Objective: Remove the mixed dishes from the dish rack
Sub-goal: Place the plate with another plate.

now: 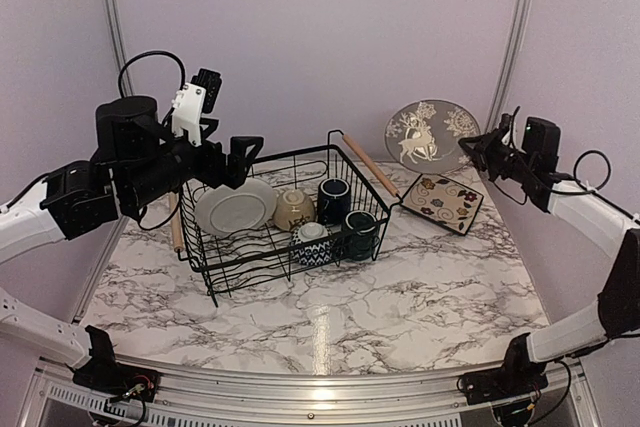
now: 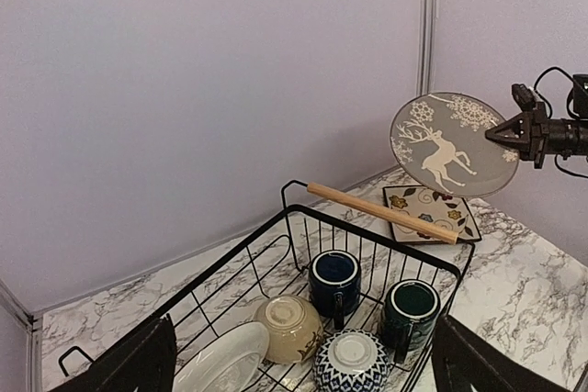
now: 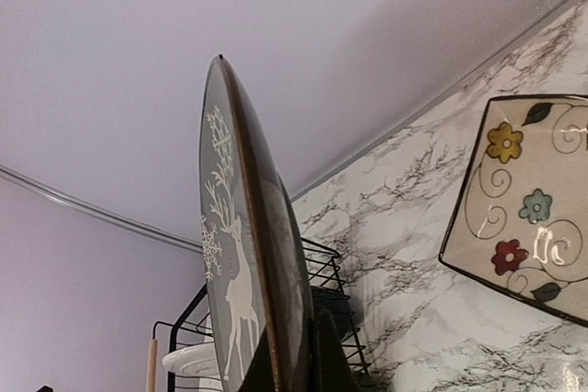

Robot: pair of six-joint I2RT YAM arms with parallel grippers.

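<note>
Beside dish rack [image 1: 372, 167], reindeer plate [image 1: 430, 133] upright in right gripper [image 1: 473, 148], seemingly airborne

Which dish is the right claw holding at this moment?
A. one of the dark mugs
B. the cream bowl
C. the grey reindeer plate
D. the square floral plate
C: the right claw is shut on the rim of the grey reindeer plate, which stands on edge in the air, while the square floral plate lies on the table.

Overhead, two wrists; common dish rack [image 1: 290, 155]
</note>
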